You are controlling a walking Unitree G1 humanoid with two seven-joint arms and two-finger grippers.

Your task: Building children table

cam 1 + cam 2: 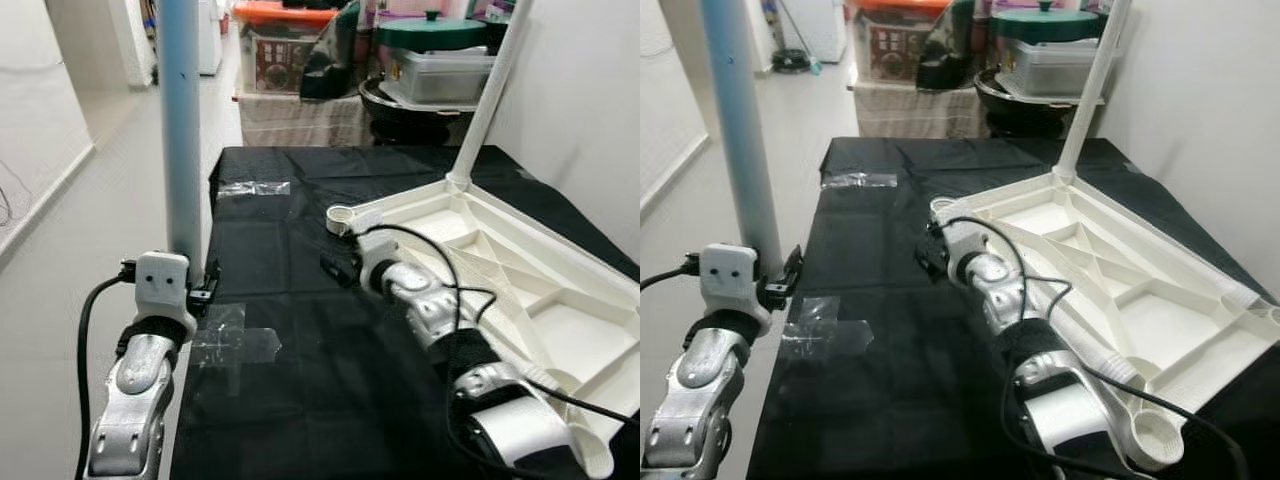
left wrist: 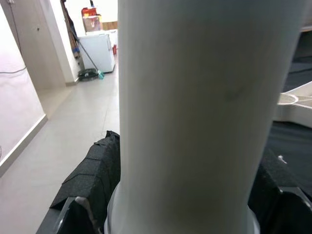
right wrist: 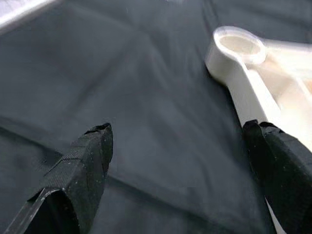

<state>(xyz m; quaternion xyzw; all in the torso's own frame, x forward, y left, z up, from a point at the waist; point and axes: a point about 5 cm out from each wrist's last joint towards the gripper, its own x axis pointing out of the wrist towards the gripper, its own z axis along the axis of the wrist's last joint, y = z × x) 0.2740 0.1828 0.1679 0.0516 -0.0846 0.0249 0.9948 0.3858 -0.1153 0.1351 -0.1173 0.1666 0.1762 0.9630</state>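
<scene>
Head views: your left hand (image 1: 196,290) grips the pale blue table leg (image 1: 181,130) upright at the bench's (image 1: 300,400) left edge; leg's top is cut off by the frame, fingers mostly hidden behind the wrist. The white tabletop (image 1: 520,290) lies underside up on the black cover, right side, w/ one white leg (image 1: 490,95) already standing in its far corner. Your right hand (image 1: 340,262) sits by the left empty corner socket (image 1: 341,216). Clear tape (image 1: 235,345) patches on the cover. Box labels at the back too small to read.

L wrist: leg fills the middle, clamped btwn the fingers (image 2: 73,214).

R wrist: hand spread wide, holding nothing; socket just beside one finger (image 3: 282,170).
</scene>
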